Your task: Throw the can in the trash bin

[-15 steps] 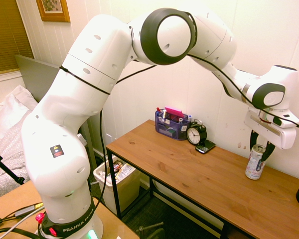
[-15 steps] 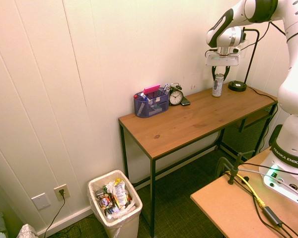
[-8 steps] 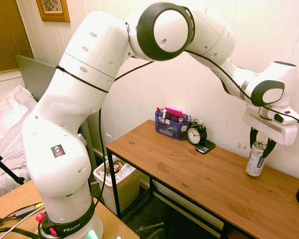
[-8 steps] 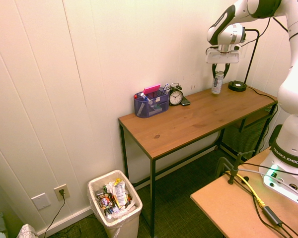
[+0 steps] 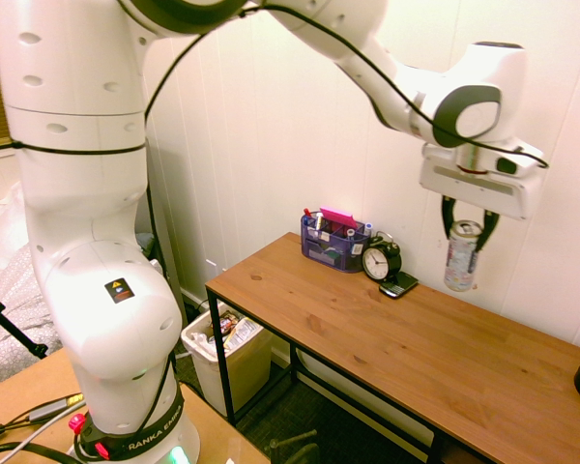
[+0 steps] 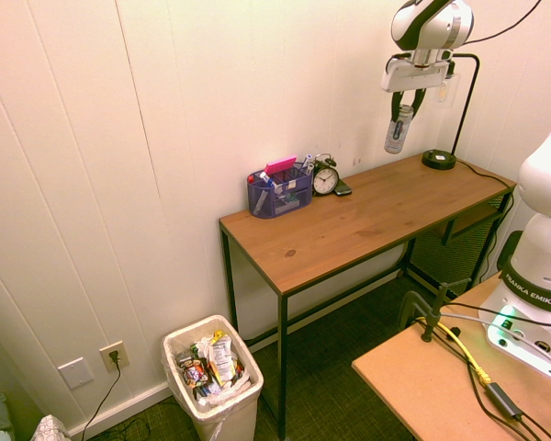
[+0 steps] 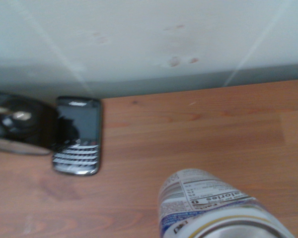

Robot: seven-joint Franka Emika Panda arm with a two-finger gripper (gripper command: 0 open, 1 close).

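Drink can held aloft above the desk, bin at lower left of the second exterior view
The aluminium can (image 5: 461,255) is clasped near its top by the fingers of the gripper (image 5: 467,215), right of centre in the first exterior view, slightly tilted; it is presumably carried high so that the alarm clock (image 5: 381,259) and pen organiser (image 5: 335,241) can be cleared (its lower end left free for dropping) on the way to the lined trash bin (image 6: 233,413)

Can (image 5: 462,257): printed metal, shiny rim. Table (image 5: 367,333): smooth wood, visible grain, satin. Organiser (image 6: 280,193): metal mesh. Trash bin (image 6: 230,424): plastic, thin plastic liner (image 6: 176,384).
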